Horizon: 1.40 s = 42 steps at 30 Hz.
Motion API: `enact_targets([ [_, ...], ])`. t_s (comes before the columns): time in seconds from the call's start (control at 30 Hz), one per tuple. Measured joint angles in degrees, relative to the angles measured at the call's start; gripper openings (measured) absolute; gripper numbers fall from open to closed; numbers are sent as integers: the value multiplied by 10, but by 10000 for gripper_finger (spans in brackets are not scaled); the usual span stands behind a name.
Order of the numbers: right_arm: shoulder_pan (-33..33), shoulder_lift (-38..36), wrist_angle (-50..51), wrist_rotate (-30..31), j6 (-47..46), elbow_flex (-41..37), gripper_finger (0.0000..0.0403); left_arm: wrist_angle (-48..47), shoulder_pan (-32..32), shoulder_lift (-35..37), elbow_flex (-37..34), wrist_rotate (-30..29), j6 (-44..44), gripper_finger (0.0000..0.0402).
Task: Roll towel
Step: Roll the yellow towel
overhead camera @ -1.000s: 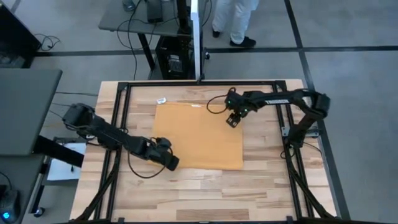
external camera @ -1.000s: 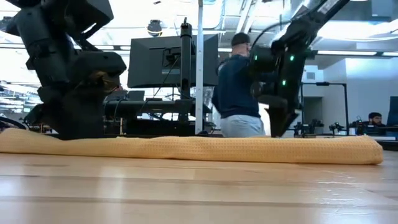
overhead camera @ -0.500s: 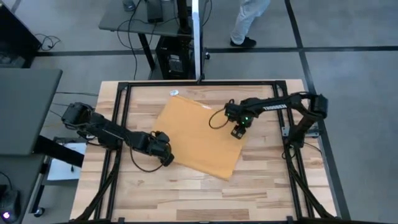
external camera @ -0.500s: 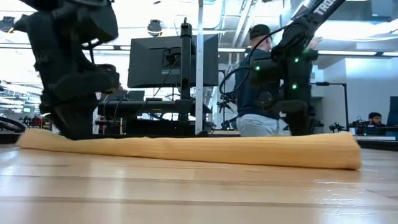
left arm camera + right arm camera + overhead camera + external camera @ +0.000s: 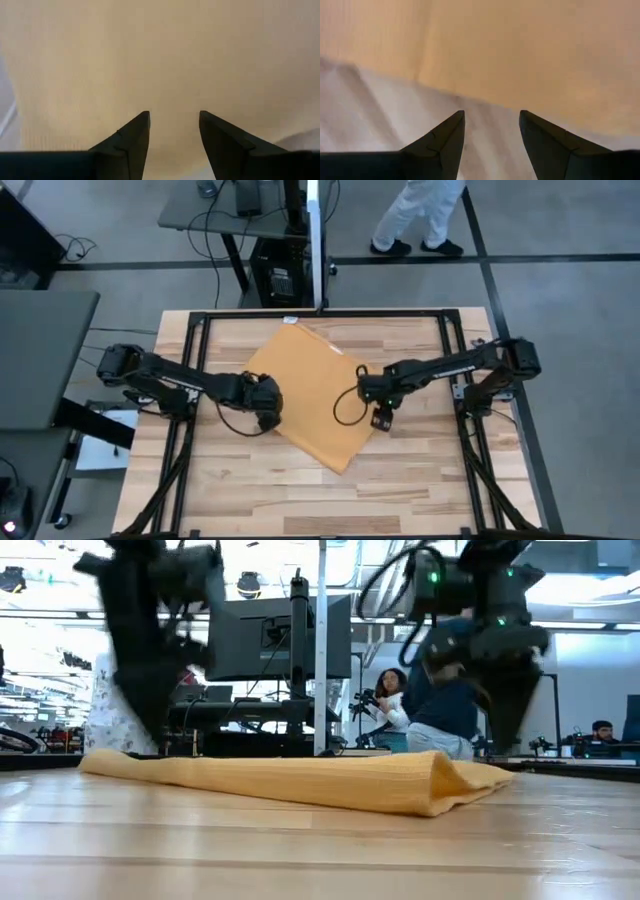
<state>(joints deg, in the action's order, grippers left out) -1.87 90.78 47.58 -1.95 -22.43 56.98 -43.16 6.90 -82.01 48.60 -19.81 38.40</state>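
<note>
towel turned on the table, rolling not yet begun

the left gripper (image 5: 171, 131) has its jaws parted a little with nothing between them; its wrist view shows only mustard cloth beyond the tips, so it sits low over the towel (image 5: 312, 395) without gripping it. from above, that gripper (image 5: 266, 407) is at the towel's left edge. the right gripper (image 5: 490, 131) is likewise parted and holds nothing; its fingers point at the line where cloth gives way to bare wood. from above, it (image 5: 380, 418) sits just off the towel's right edge, over the table (image 5: 420, 470).

the towel lies skewed like a diamond near the middle of the table, one corner toward the far rail and one toward the near side. in the low view it (image 5: 300, 780) lies mostly flat, with a raised fold at its right end. no roll has formed.

the step in hand looks like positioning the cloth. the next move probably calls for both grippers to close on one edge or corner and turn it over onto the flat part evenly, so the roll starts straight.
</note>
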Motion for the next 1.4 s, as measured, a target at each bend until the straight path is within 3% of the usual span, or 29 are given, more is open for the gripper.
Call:
enact_targets([
  [0.1, -40, -7, -7, 44, 9, 2, 182, -4, 27, 14, -2, 0, 71, 155],
  [0.27, -122, 13, -40, 49, 49, -22, 182, -61, 63, 10, -47, -14, 218, 155],
  [0.4, -164, 38, -77, 49, 59, -48, 182, -62, 52, 12, -95, -29, 296, 155],
  [0.53, -166, 51, -88, 29, 60, -67, 182, -68, 31, 13, -126, -46, 330, 155],
  [0.83, -44, 46, -82, -11, -44, -88, 182, -40, -27, 13, -149, -76, 186, 155],
  [1.07, 56, 35, -147, -50, -163, -85, 182, -10, -109, 13, -149, -102, 17, 155],
  [1.23, 83, 39, -203, -65, -152, -65, 182, 46, -195, 13, -143, -83, -83, 155],
  [1.4, 64, 38, -116, -62, -101, -8, 182, -13, -228, 31, -89, -64, -127, 155],
])
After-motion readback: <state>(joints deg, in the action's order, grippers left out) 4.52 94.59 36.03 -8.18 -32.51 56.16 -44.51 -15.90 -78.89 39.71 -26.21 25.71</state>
